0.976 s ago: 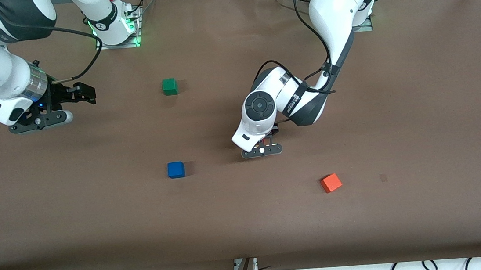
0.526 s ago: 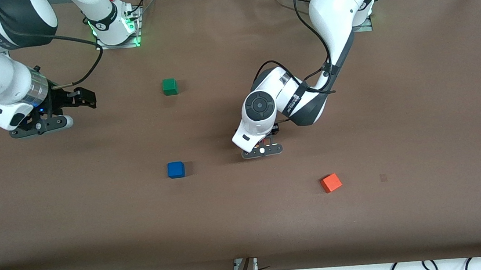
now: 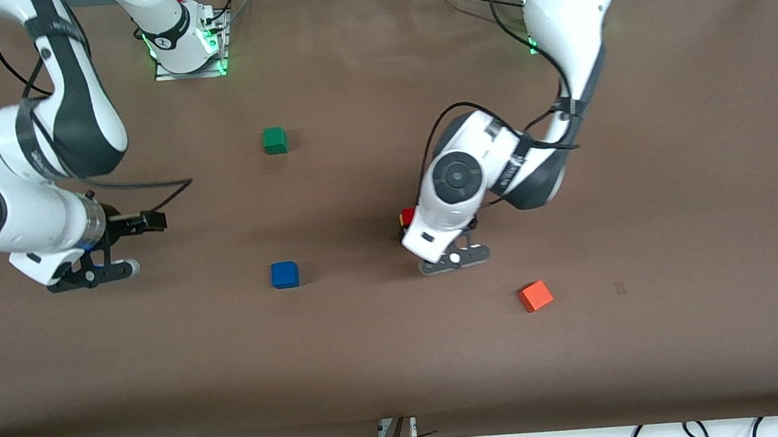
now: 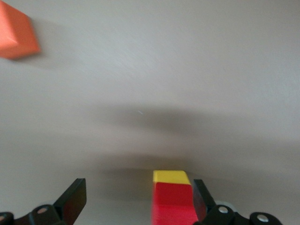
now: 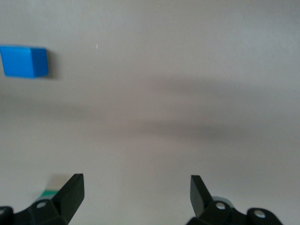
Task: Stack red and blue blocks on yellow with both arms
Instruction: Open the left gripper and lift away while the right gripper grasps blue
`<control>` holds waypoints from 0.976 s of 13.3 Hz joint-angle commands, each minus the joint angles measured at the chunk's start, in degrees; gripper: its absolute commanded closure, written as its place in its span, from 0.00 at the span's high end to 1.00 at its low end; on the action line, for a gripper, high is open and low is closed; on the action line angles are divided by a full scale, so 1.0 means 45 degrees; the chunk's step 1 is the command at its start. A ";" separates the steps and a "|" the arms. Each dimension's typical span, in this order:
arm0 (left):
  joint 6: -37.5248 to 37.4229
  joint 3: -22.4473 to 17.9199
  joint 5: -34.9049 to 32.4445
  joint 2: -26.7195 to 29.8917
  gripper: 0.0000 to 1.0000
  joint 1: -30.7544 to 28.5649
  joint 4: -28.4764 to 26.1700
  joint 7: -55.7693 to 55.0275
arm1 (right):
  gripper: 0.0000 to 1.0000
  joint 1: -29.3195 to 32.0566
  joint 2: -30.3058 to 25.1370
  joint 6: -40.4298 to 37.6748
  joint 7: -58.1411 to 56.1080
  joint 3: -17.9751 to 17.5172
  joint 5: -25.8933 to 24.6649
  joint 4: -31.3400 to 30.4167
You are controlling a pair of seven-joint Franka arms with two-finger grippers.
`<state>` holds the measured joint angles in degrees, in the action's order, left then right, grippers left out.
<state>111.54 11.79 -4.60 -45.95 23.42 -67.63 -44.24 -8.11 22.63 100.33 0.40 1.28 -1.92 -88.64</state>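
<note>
The red block (image 3: 407, 215) sits on the yellow cube (image 4: 171, 176) near the table's middle, partly hidden in the front view by the left arm's wrist (image 3: 456, 178). In the left wrist view the red block (image 4: 172, 206) lies between the open fingers of my left gripper (image 4: 137, 187), close beside one finger; I cannot tell if they touch. The blue block (image 3: 284, 274) lies alone on the table, also seen in the right wrist view (image 5: 24, 61). My right gripper (image 3: 140, 224) is open and empty (image 5: 136, 180), over bare table toward the right arm's end.
An orange cube (image 3: 535, 296) lies nearer the front camera than the stack, toward the left arm's end, also in the left wrist view (image 4: 16, 37). A green cube (image 3: 274, 140) lies farther from the camera than the blue block.
The left arm has shifted toward the front camera and the red block on the yellow cube now shows. The right arm has swung nearer the front camera, toward the blue block.
</note>
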 commanded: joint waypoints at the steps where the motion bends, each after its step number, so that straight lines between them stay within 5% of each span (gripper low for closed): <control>1: -0.0937 0.0075 0.0046 0.0853 1.00 -0.0982 -0.0166 0.1639 | 1.00 0.0200 0.0378 0.1232 -0.0129 -0.0128 0.0734 0.0440; 3: -0.1523 0.0056 0.0026 0.1419 1.00 -0.1744 -0.0185 0.2853 | 1.00 -0.0109 0.0807 0.2310 0.0104 -0.0226 0.1440 0.0537; 13: -0.4141 0.0115 0.0163 0.3548 1.00 -0.5672 -0.0147 0.6002 | 1.00 -0.3020 0.3914 0.8133 0.4500 -0.0207 0.1442 0.0930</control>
<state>95.43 11.69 -4.60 -33.61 -0.20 -67.33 -18.77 -19.05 38.38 134.98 18.68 -0.11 4.35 -86.04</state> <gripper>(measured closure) 0.000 0.000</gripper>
